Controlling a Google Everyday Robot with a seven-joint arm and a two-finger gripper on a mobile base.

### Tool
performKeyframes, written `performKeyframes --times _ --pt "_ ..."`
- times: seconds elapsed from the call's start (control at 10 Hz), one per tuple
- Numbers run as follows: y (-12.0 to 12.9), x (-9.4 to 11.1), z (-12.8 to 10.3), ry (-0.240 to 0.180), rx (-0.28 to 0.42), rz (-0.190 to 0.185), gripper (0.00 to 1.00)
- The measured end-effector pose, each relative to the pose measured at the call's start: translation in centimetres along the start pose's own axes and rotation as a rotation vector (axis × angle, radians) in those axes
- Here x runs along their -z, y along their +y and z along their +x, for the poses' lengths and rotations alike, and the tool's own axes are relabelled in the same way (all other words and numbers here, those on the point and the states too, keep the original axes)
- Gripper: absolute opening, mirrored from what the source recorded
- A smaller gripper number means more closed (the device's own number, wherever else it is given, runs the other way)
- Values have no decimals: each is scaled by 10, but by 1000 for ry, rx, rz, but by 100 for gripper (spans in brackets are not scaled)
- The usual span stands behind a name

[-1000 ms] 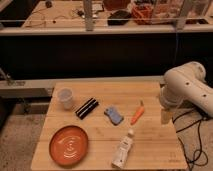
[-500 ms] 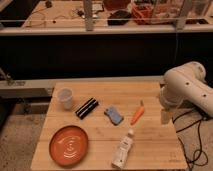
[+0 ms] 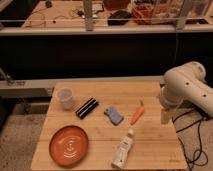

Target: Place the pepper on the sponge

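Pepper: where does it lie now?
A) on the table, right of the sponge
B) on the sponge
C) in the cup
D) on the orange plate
A: the pepper lies on the table just right of the sponge, not touching it; the gripper hangs over the table's right edge, holding nothing.

We're in a robotics lab here, workshop-style. A white robot arm (image 3: 187, 87) bulks up at the right edge of a plain wooden bench (image 3: 165, 152), and its gripper (image 3: 165, 116) hangs just off that right edge, jaws apart, holding nothing. Black cables (image 3: 197, 142) trail over the speckled floor (image 3: 20, 145) below the bench's near right corner. Beyond the far edge, a grey metal rail (image 3: 100, 31) fronts a long worktable (image 3: 60, 12) littered with wires and orange-red bins (image 3: 142, 11). On the bench sits a staged mix of props: a white cup (image 3: 65, 97), an orange plate (image 3: 69, 145), a squeeze bottle (image 3: 123, 150).
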Motion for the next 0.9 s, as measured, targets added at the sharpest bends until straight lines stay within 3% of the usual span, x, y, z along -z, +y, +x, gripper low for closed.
performKeyframes --times 0.3,0.6,0.9 --pt "-5 -2 -2 0 16 4 80" --pt "-30 -13 -23 -14 82 15 80" --pt "-32 -16 -24 -13 105 18 80"
